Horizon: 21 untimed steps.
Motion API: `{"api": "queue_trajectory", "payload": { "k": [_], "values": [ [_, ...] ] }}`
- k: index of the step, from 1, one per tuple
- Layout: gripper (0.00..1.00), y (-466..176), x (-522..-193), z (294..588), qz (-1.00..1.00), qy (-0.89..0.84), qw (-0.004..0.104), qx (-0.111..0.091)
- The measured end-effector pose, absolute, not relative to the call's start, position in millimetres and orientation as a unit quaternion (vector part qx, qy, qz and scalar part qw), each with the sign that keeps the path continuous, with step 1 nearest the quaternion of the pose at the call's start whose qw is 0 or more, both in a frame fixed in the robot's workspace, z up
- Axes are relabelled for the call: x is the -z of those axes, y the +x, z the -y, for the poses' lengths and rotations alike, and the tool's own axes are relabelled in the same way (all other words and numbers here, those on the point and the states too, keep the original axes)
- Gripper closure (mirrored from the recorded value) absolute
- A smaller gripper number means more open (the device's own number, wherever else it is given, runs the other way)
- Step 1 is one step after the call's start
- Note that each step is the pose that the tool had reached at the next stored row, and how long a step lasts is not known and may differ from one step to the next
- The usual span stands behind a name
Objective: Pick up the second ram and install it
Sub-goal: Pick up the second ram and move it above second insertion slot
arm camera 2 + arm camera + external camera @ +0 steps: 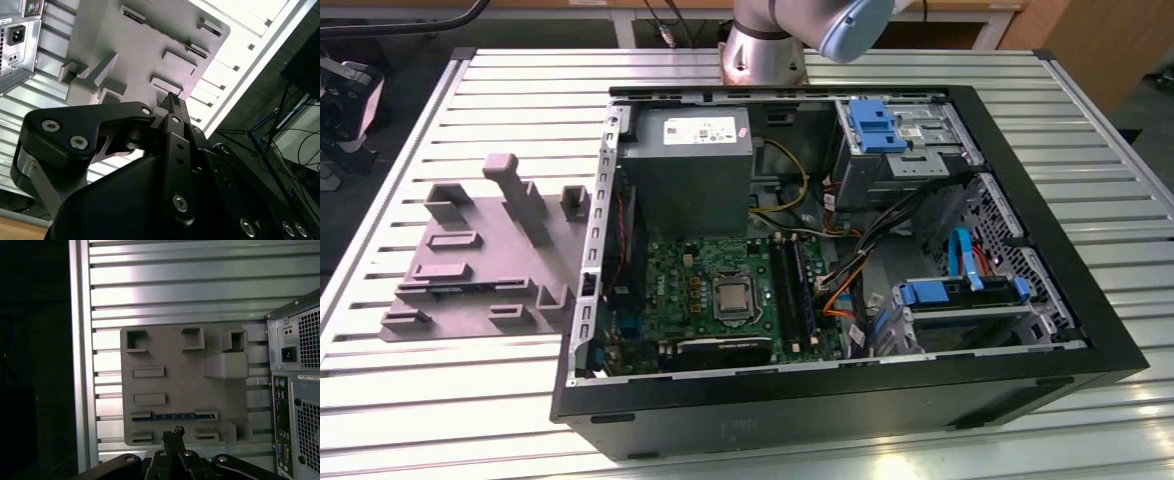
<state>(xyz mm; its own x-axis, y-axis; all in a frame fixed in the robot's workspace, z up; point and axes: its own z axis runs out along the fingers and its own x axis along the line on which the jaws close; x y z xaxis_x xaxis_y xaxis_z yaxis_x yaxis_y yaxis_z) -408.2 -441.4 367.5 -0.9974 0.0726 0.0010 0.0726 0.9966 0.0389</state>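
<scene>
Currently | step: pickup approach, nothing gripped | hand (173,432): closed narrow, empty, held above gray tray (185,385) | ram stick (172,416): laid in that tray, near hand | need judged: wider opening, aligned across stick

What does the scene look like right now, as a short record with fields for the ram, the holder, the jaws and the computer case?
second ram: sits in a slot of the grey holder, not gripped
grey holder: on the slatted table, beside the case's rear panel; at the exterior view's left of the case
jaws: shut, nothing between them, hanging over the holder near the ram
computer case: side open, motherboard exposed
task state: ram not yet picked up
</scene>
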Motion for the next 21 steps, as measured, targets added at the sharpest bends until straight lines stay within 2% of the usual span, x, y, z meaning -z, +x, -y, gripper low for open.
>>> {"api": "queue_trajectory", "payload": {
  "k": [21],
  "values": [
    [0.89,-408.6,-366.3,441.4,-0.992,-0.123,-0.003,-0.019]
  ]
}}
